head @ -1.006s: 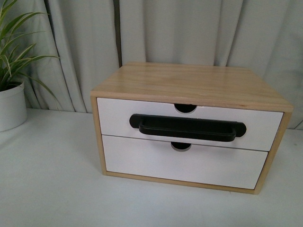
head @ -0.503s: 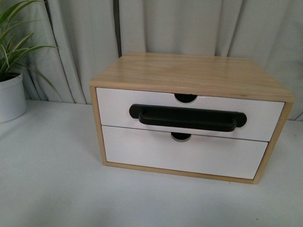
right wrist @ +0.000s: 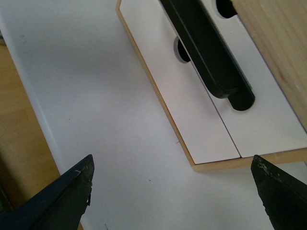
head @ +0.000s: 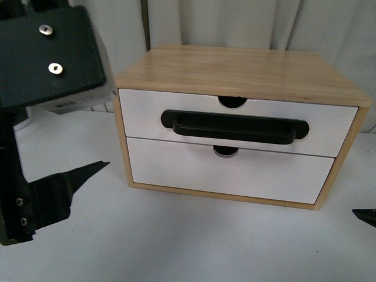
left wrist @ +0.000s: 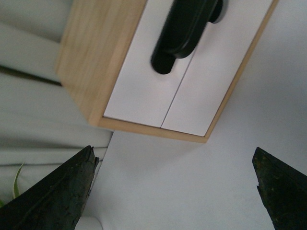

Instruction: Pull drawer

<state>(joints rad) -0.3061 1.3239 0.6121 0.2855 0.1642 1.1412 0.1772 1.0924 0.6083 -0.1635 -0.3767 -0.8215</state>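
Note:
The drawer (head: 144,117) is the upper white front in the light wood box (head: 235,67), sitting flush with the box, with a long black bar handle (head: 235,127) and a half-round notch in its upper edge. My left gripper (left wrist: 172,151) is open, hovering over the table off the box's front left corner, empty. One of its fingers (head: 67,183) shows in the front view. My right gripper (right wrist: 171,160) is open and empty, off the box's front right corner, its tip (head: 365,216) at the frame edge. The handle (left wrist: 184,33) (right wrist: 211,57) lies ahead of both grippers.
Below the drawer sits a second white drawer front (head: 229,176) with no handle. The box stands on a white table (head: 176,241) before grey curtains (head: 247,23). The table's edge and a wooden floor (right wrist: 19,143) show in the right wrist view.
The left arm has come into view at the left, covering the plant pot. The right fingertip has appeared at the lower right. The box sits higher in the picture; the drawer has not moved.

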